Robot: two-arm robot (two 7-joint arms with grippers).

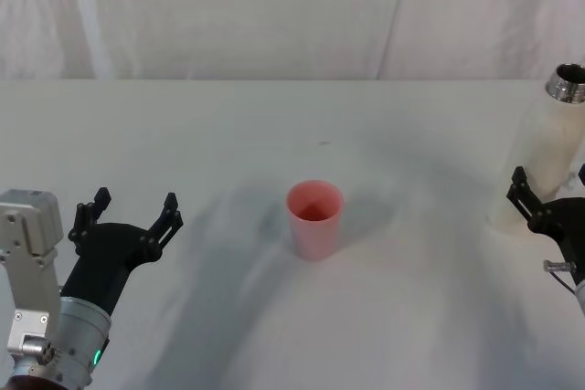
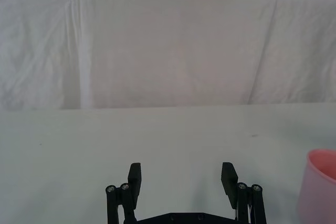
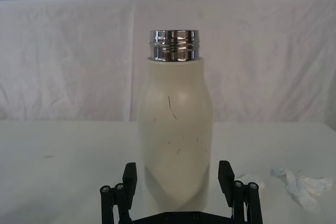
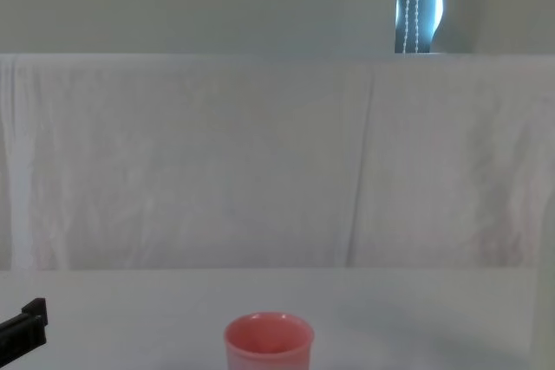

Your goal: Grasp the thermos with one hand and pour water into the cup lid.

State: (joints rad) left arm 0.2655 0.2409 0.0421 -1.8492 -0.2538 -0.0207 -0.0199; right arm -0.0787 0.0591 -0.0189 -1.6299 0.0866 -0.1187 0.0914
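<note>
At the left of the white-clothed table (image 1: 228,317), the left gripper (image 1: 128,215), a black mechanical claw with blocky fingers, is hovering low over the cloth with its jaws spread wide and nothing between them; it looks parked, well apart from everything else. In the middle of the table the cup lid (image 1: 314,218), a small round salmon-pink cup with smooth plain walls, is standing upright (whether any water lies in it I cannot tell; it looks empty). At the far right the thermos (image 1: 546,154), a tall cream-white matte bottle with rounded shoulders and a shiny silver threaded steel neck, is standing upright, uncapped, well apart from the cup. The right gripper (image 3: 178,178) is sitting at the bottle's lower body, its black fingers (image 3: 129,174) open just in front of it, apparently not yet pressing on the walls. By my reading the task is barely started: the approach looks still under way, while closing, lifting, carrying to the cup and pouring are all left.
</note>
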